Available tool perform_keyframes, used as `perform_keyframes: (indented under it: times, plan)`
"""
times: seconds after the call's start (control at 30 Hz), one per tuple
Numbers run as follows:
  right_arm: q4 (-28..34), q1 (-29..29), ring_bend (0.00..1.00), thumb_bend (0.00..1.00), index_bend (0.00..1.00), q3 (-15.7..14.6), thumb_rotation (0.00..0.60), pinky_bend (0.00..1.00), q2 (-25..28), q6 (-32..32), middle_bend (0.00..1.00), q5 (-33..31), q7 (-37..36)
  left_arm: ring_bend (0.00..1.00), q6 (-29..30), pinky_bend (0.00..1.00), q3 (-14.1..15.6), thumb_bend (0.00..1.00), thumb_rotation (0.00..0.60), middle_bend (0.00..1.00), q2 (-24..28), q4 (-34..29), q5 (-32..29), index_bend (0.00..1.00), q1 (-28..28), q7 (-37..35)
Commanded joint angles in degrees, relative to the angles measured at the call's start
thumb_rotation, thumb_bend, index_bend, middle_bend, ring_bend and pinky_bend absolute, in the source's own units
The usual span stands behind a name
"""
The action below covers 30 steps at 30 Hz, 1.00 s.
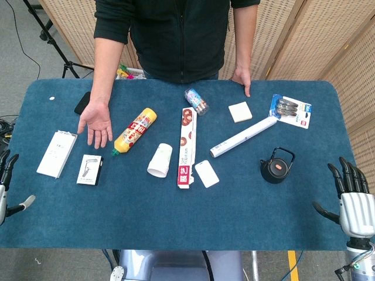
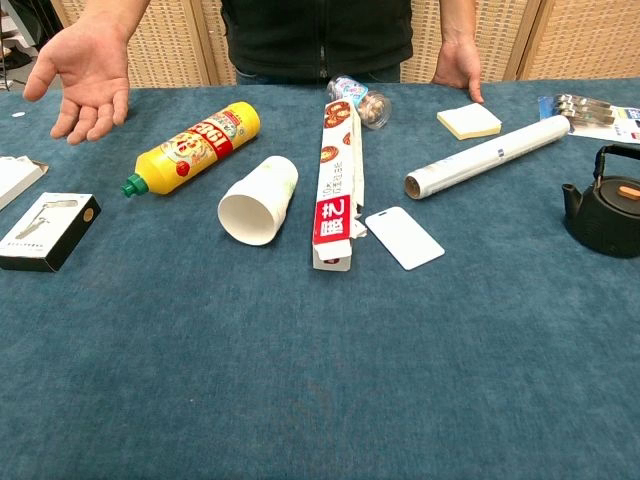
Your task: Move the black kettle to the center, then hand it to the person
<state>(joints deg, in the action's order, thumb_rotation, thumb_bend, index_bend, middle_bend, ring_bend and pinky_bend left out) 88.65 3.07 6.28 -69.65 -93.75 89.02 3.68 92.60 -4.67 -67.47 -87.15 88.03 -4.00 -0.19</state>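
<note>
The small black cast-iron kettle with an arched handle and an orange knob on its lid (image 1: pixel 276 166) stood upright on the blue felt tabletop (image 1: pixel 246 216), toward the robot's right side and well apart from both robot hands. The right hand (image 1: pixel 350 198) hovered at the right edge of the tabletop, near the kettle but not touching it, its dark fingers spread upward and holding nothing. The left hand (image 1: pixel 8 186) showed only partly at the left edge in the head view, fingers apart and empty; neither hand appeared in the chest view. A person in a black top (image 1: pixel 176 35) stood at the far side, one open palm (image 1: pixel 96 124) held over the tabletop and the other hand (image 1: pixel 241 79) resting on the far edge. Across the middle lay a yellow squeeze bottle with a green cap (image 1: pixel 135 130), a white paper cup on its side (image 1: pixel 160 160), a long red-and-white carton (image 1: pixel 186 146), and a white card (image 1: pixel 206 173) just beside the carton's near end. A white roll of wrap (image 1: pixel 243 137) lay slanted between the carton and the kettle, with a pad of pale sticky notes (image 1: pixel 240 111) beyond it. A white box (image 1: pixel 57 153) and a black-and-white box (image 1: pixel 89 170) lay at the left.
</note>
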Motion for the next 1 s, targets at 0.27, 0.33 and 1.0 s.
perform_keyframes:
  times: [0.27,0.33,1.0]
  plan:
    - [0.8,1.0,0.0,0.0,0.09,0.9,0.6,0.09,0.9,3.3,0.0,-3.0,-1.6,0.0,0.0,0.11,0.2,0.0,0.6,0.0,-0.3,0.0,0.2,0.02,0.1,0.6]
    - [0.4,2.2,0.0,0.0,0.09,2.5,0.6,0.09,1.3,5.3,0.0,-5.0,-4.3,0.0,0.2,0.11,0.1,0.0,0.6,0.0,-0.1,-0.2,0.4,0.02,0.1,0.2]
    - [-19.2,25.9,0.0,0.24,0.12,10.6,0.6,0.09,1.6,54.7,0.09,-25.7,-24.6,0.0,-3.7,0.11,-1.1,0.0,0.6,0.0,0.5,-2.3,-4.4,0.01,-0.7,1.7]
